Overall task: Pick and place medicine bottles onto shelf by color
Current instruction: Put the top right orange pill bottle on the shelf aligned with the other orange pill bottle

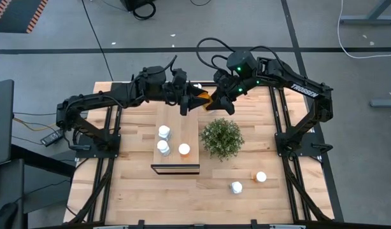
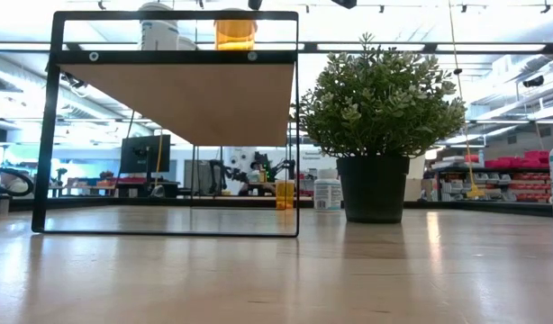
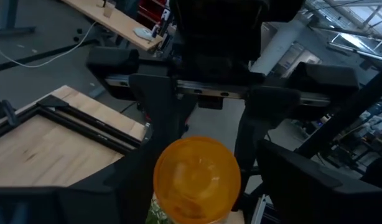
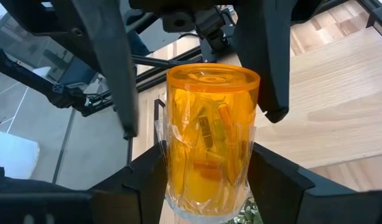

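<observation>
I see a mid-air handover: right end effector (image 1: 216, 100) grips orange bottle (image 1: 202, 99), base aimed at left end effector (image 1: 190, 100), whose half-open fingers straddle it.

1. We see an orange medicine bottle (image 1: 202, 98) held in the air between both arms over the table's far side, its round orange base showing.
2. The shelf (image 1: 176, 143) carries two white bottles (image 1: 163, 140) and one orange-bodied bottle (image 1: 184, 150).
3. On the near right tabletop stand another orange bottle (image 1: 261, 177) and a white bottle (image 1: 237, 187).
</observation>
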`<state>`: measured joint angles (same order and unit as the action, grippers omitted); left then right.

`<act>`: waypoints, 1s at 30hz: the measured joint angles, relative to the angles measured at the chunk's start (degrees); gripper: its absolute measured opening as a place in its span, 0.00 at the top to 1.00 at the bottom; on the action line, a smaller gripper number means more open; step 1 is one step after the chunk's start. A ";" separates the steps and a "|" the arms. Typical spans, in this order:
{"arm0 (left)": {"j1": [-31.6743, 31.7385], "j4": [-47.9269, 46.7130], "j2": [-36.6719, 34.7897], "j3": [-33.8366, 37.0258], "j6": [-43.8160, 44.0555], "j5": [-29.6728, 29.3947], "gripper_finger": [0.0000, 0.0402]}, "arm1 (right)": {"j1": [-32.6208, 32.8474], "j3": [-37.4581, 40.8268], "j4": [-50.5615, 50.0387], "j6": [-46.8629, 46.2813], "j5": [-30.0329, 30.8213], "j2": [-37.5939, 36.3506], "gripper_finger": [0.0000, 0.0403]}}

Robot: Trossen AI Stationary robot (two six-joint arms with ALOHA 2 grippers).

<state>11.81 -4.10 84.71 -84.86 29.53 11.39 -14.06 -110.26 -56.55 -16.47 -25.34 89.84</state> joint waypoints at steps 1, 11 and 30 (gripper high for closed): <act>0.00 -0.04 0.00 0.00 0.02 0.01 0.35 | 0.00 0.00 0.00 0.00 0.01 0.00 0.49; 0.00 -0.57 0.00 0.00 -0.16 -0.10 0.50 | 0.00 0.00 0.02 0.09 -0.01 0.00 0.49; 1.85 -0.45 0.00 0.00 -0.14 0.38 0.54 | -0.11 0.00 0.15 1.49 0.41 0.00 0.42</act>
<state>13.66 -4.55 84.71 -84.86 29.39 11.77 -14.17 -110.26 -56.40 -14.98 -24.93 89.84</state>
